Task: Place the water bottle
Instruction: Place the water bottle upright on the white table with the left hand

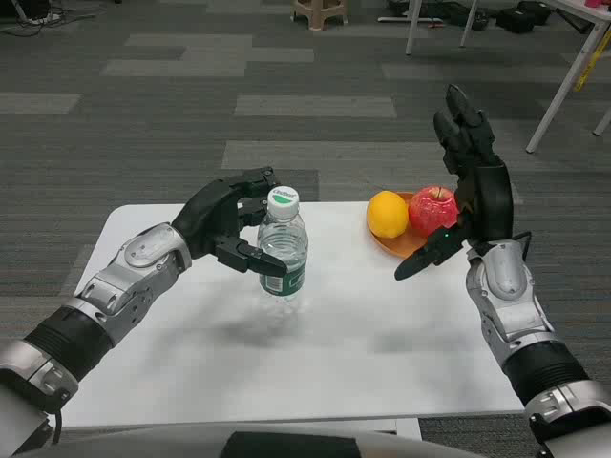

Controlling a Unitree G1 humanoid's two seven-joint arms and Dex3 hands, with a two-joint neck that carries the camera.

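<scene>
A clear water bottle with a white cap and green label stands upright on the white table, a little left of centre. My left hand wraps around its left side, fingers curled around the upper body and the label. My right hand is raised over the table's right side with fingers spread and nothing in it.
An orange plate at the back right of the table carries a yellow orange and a red apple, just left of my right hand. Beyond the table is grey carpet with table legs and a stool far back.
</scene>
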